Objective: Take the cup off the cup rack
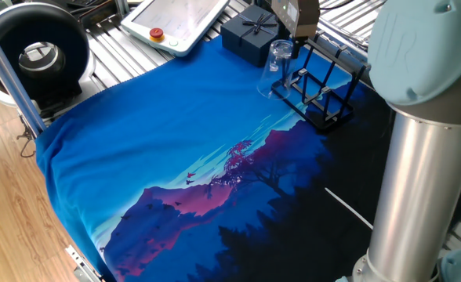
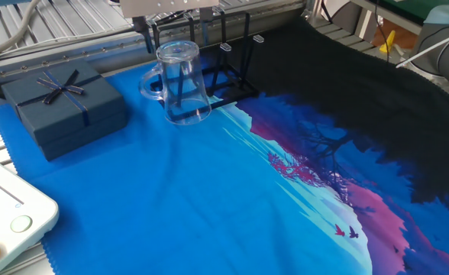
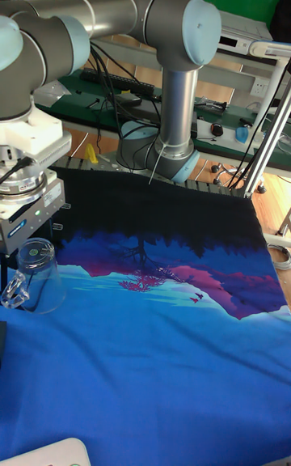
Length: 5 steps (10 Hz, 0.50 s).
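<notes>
— Where is the small clear glass mug with a looped handle (image 2: 180, 82) at this moment?

— It hangs upside down on a peg of the black thin-bar metal cup rack (image 1: 322, 88), with the handle towards the dark navy box with a bow (image 2: 60, 103). In my judgement it is still on the peg.

— And the two-finger gripper (image 2: 176, 17)?

— It is directly above the mug. The two dark fingers (image 2: 150, 32) stand apart on both sides of the mug top, so it does not look held. Whether they touch the glass, I cannot tell.

— What is left?

— Probably to grip the mug and lift it off the rack.
</notes>
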Tool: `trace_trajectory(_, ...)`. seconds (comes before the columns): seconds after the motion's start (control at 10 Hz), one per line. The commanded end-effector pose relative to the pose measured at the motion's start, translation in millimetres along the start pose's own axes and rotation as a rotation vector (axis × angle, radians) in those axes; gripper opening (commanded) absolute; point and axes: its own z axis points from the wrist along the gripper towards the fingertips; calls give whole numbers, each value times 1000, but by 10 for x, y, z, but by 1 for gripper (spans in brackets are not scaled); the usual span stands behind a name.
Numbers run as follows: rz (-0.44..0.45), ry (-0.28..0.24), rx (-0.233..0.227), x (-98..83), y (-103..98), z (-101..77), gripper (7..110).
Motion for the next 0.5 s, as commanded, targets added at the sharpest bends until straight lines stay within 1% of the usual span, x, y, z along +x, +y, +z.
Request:
trace_trajectory(0.0, -14, -19, 18, -20, -111, 113, 88)
trace_trajectory(0.2, -16, -24, 25, -37, -194, 235, 88)
trace_trajectory(0.3, -20, -36, 20, -69, -177, 232, 88)
trace_trajectory(0.4, -22, -35, 13, -61, -145, 193, 88)
